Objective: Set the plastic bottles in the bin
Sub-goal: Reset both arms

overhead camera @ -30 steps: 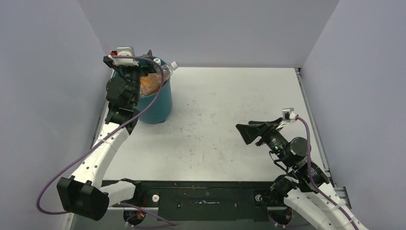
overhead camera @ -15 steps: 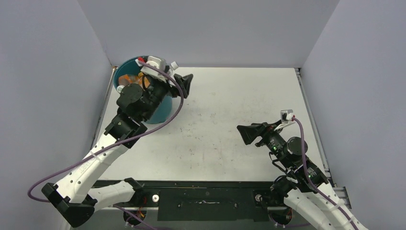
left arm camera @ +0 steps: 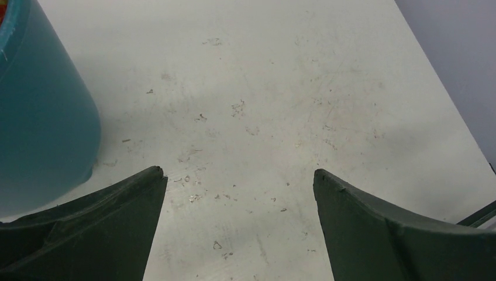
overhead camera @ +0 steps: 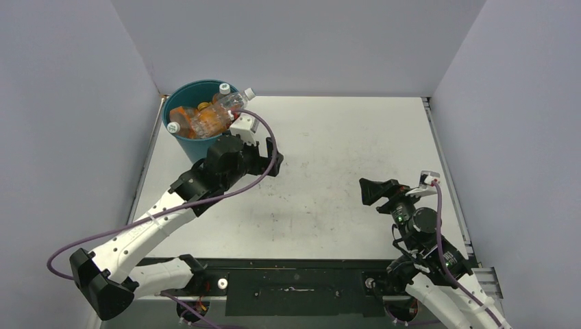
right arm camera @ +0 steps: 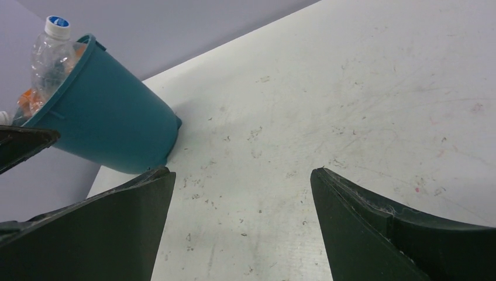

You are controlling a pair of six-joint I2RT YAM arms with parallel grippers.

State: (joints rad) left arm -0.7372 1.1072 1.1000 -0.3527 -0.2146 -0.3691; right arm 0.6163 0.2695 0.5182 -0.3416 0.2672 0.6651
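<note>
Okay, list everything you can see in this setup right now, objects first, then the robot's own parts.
bin: one, teal, upright at the table's far left corner
plastic bottles: several, clear and orange, piled in the bin; the pile hides the exact count
top bottle: one, clear with a white cap, poking over the bin's rim
table: one, white, scuffed
walls: three, pale lilac, around the table
cables: two, purple, one along each arm
left gripper: one, black, open, empty, just right of the bin
right gripper: one, black, open, empty, over the table's right side
</note>
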